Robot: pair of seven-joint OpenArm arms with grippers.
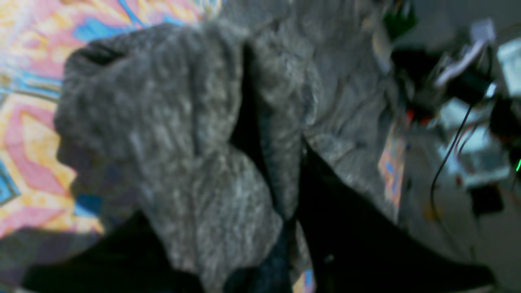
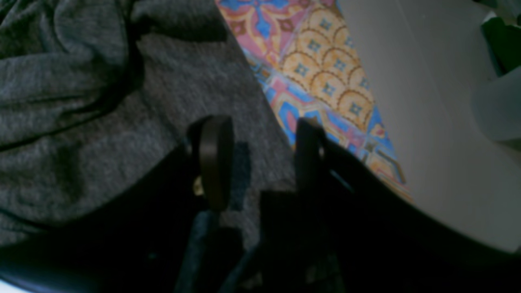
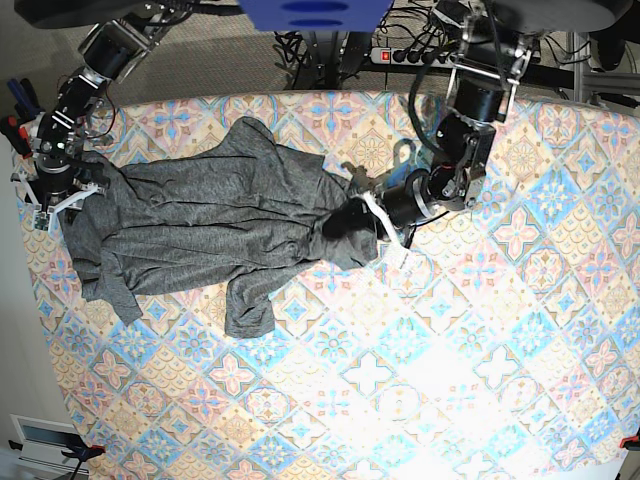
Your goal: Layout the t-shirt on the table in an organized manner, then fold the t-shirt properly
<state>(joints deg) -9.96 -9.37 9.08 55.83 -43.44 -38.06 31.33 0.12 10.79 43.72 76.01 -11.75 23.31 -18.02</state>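
We see the table, covered by a tile-patterned cloth of blue, pink and cream diamonds and floral medallions. Lying directly on it, toward the far left part in the base view, is the t-shirt, heathered dark grey, spread out but rumpled, with one sleeve reaching toward the table's middle.

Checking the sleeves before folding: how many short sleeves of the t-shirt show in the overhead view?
1 for sure: a sleeve sticks out toward the table's near side, below the t-shirt. The other may be hidden in the bunched cloth.
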